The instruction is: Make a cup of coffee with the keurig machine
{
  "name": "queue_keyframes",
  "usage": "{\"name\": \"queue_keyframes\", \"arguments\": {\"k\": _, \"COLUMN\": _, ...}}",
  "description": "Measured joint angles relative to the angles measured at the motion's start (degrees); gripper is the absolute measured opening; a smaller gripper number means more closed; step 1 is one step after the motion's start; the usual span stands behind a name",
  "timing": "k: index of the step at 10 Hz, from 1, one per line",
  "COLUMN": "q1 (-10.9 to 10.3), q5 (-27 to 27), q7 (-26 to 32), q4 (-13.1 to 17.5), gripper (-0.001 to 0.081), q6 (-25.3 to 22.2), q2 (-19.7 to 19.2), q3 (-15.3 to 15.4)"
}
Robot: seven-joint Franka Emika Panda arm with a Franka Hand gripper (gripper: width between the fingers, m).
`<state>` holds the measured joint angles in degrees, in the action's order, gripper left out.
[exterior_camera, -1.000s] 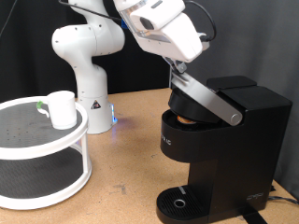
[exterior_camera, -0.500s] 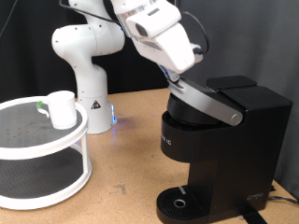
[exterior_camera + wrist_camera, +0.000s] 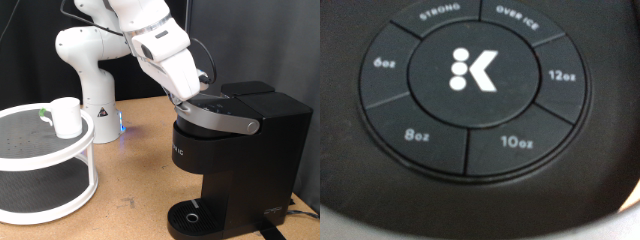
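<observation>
The black keurig machine (image 3: 240, 150) stands at the exterior view's right, its silver-grey lid band (image 3: 215, 120) almost level on the brew head. My gripper (image 3: 187, 99) presses down on the lid's top near its left end; its fingers are hidden against the lid. The wrist view shows only the lid's round button panel (image 3: 480, 85) very close, with a K logo and size buttons; no fingers show. The white cup (image 3: 66, 116) stands on the top shelf of the white round rack (image 3: 45, 165) at the exterior view's left, far from the gripper.
The white robot base (image 3: 95, 70) stands behind, between the rack and the machine. The round drip tray (image 3: 192, 217) at the machine's foot has nothing on it. A wooden tabletop (image 3: 135, 180) lies between the rack and the machine.
My gripper has moved down and to the exterior view's left, pushing the raised lid down until it is nearly shut. The pod chamber seen earlier under the lid is now covered.
</observation>
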<state>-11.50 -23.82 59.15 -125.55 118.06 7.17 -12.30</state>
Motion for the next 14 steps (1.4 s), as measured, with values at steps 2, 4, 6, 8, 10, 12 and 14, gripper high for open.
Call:
{"name": "queue_keyframes", "arguments": {"k": 2, "q1": 0.19, "q5": 0.15, "q7": 0.0, "q4": -0.54, "gripper": 0.0, "q6": 1.0, "q2": -1.03, "q3": -0.03}}
{"name": "queue_keyframes", "arguments": {"k": 4, "q1": 0.26, "q5": 0.15, "q7": 0.0, "q4": -1.28, "gripper": 0.0, "q6": 2.16, "q2": -1.97, "q3": -0.02}}
{"name": "queue_keyframes", "arguments": {"k": 6, "q1": 0.27, "q5": 0.15, "q7": 0.03, "q4": -1.69, "gripper": 0.0, "q6": 3.29, "q2": -3.01, "q3": -0.02}}
{"name": "queue_keyframes", "arguments": {"k": 8, "q1": 0.27, "q5": 0.1, "q7": 0.1, "q4": -1.94, "gripper": 0.0, "q6": 3.85, "q2": -3.18, "q3": -0.02}}
{"name": "queue_keyframes", "arguments": {"k": 10, "q1": 0.27, "q5": -0.01, "q7": 0.18, "q4": -1.94, "gripper": 0.0, "q6": 3.86, "q2": -3.18, "q3": -0.02}}
{"name": "queue_keyframes", "arguments": {"k": 12, "q1": 0.27, "q5": -0.29, "q7": 0.54, "q4": -1.95, "gripper": 0.0, "q6": 3.86, "q2": -3.18, "q3": -0.06}}
{"name": "queue_keyframes", "arguments": {"k": 14, "q1": 0.28, "q5": -1.49, "q7": 2.67, "q4": -2.01, "gripper": 0.0, "q6": 3.78, "q2": -3.14, "q3": -0.41}}
